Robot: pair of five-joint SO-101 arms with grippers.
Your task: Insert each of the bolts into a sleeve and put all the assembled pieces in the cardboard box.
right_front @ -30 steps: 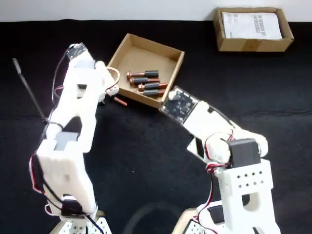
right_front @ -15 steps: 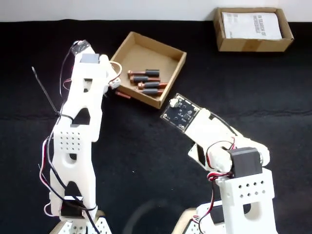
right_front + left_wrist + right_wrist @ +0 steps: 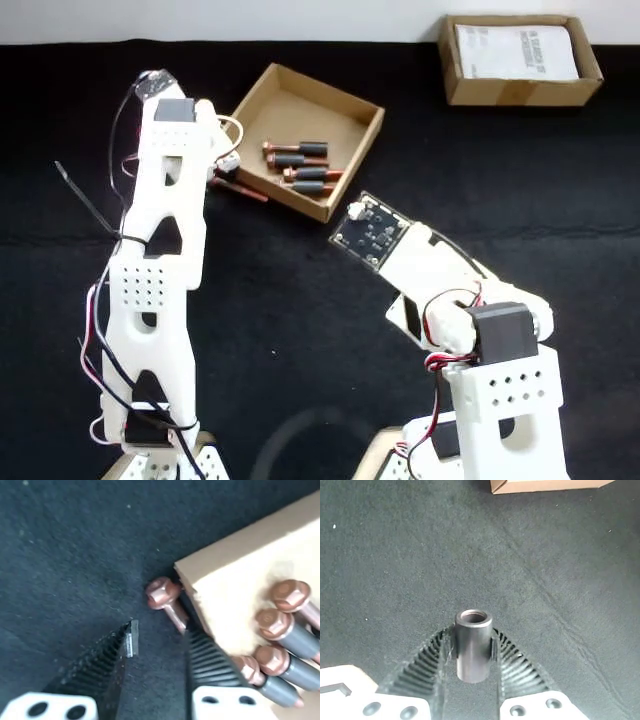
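Note:
A loose copper bolt [image 3: 167,601] lies on the black cloth against the outer wall of the open cardboard box [image 3: 345,104]; it also shows as the bolt [image 3: 243,189] beside the left arm. My left gripper [image 3: 157,645] hangs open just above it, its fingers either side of the shank. Inside the box lie several bolts fitted in grey sleeves [image 3: 302,168], also seen as the assembled pieces [image 3: 290,640]. My right gripper [image 3: 471,652] is shut on a grey sleeve [image 3: 473,645], held upright with its bore showing, above the cloth near the box's front corner.
A second cardboard box [image 3: 520,60] holding a printed sheet stands at the back right. A thin black rod [image 3: 85,205] sticks out left of the left arm. Black cloth [image 3: 300,330] covers the whole table.
The left arm has stretched forward and swung its gripper down over the loose bolt by the box. The right arm drew back slightly from the box with its sleeve, then held still.

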